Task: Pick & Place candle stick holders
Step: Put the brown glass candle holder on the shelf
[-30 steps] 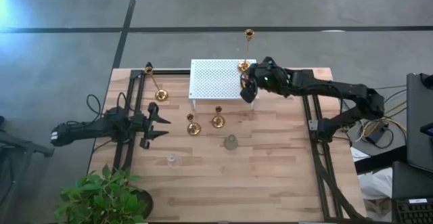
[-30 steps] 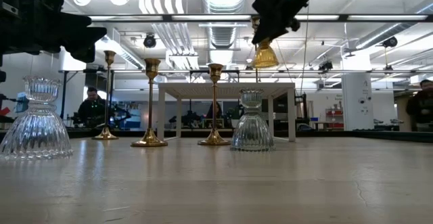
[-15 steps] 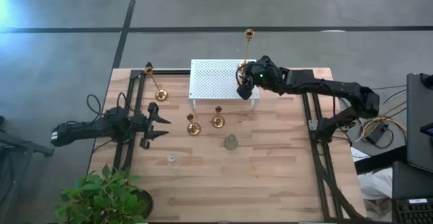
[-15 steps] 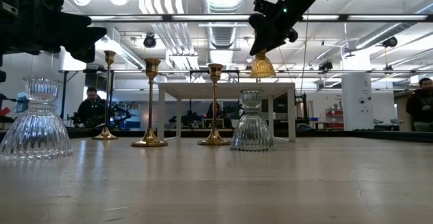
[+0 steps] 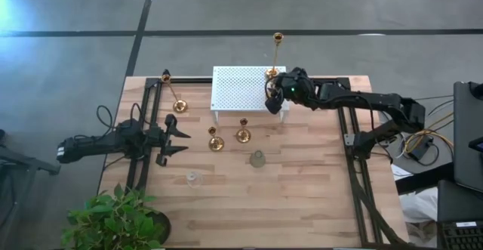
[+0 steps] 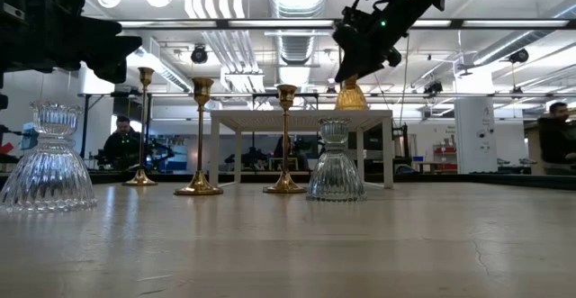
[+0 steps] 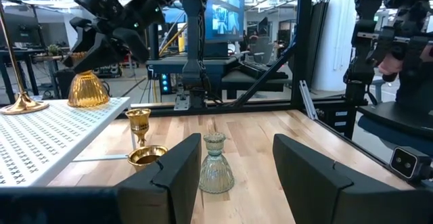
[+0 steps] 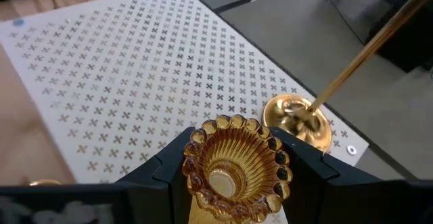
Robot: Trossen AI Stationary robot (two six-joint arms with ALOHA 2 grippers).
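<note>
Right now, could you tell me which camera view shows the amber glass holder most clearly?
The right wrist view: the amber glass holder fills the foreground between the right claw's fingers, fluted rim facing the lens. The left wrist view shows it smaller, from the side, on the white stand. The low view shows it under the claw; the high view largely hides it.

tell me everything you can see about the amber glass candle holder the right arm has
The amber glass holder is small and bell-shaped, with ribbed sides and a scalloped rim around a hollow cup. It stands upright, clamped between the fingers of the right gripper near its top. It sits at the right end of the white perforated stand, close to the round base of a tall brass stick. From the left wrist view its foot appears to be on or just above the stand's top.
</note>
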